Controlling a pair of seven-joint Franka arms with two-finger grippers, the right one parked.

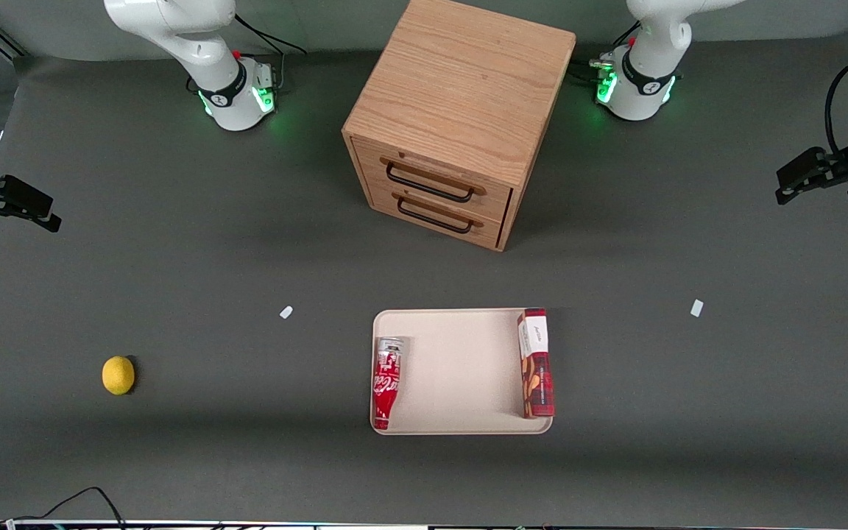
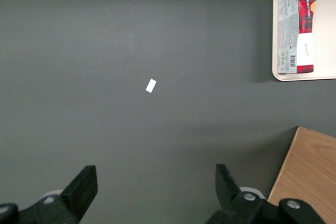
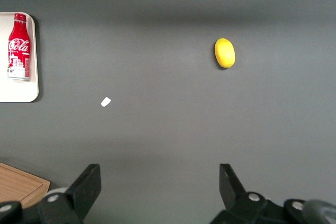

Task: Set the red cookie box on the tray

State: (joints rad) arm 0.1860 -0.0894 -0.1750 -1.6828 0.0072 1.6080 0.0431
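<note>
Dark grey table (image 1: 174,456) carries everything. Nearest the front camera, the red cookie box (image 1: 535,364) lies flat inside the tray (image 1: 461,368), along its rim toward the working arm's end. It looks light, stiff, crushable; its 2 long sides suit gripping. Farther off, the hand (image 2: 156,184) hovers wide open, empty.

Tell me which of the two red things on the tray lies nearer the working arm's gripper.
The red cookie box, a flat-sided carton on the tray; the rounded soda bottle lies farther from the open gripper.
</note>
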